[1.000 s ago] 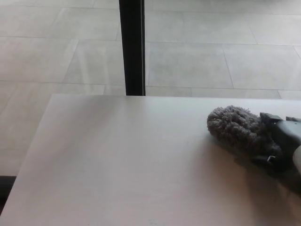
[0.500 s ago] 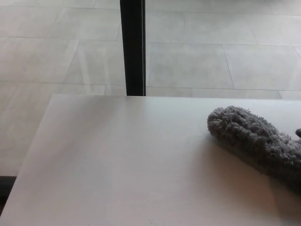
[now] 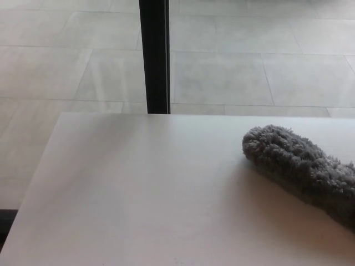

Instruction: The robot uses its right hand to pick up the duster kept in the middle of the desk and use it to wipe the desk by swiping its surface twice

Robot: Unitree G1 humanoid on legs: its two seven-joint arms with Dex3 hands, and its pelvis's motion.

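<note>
While the duster (image 3: pixel 302 169) lies flat on the desk (image 3: pixel 138 194) at the right side of the head view, no part of the robot shows anywhere in the picture. The duster is a grey, shaggy, elongated thing, its rounded end pointing toward the middle of the desk and its far end running off the right edge of the frame. Nothing holds it; it rests on the pale surface, with the rest of the desk bare to its left.

1 second ago the right hand was open around the duster's right part, black fingers over the fluff. Half a second ago only a sliver of black remained at the right edge. Now that hand is out of view, so I cannot tell how its fingers stand; the left hand does not show either. The duster has barely shifted across these 3 pictures.

My reading is that the hand let go and drew back to the right, which suits either a finished wipe or a lost grip; which of the 2 it is cannot be told from here.

Beyond the desk, a dark post (image 3: pixel 155 55) rises from the tiled floor (image 3: pixel 249 55).
</note>
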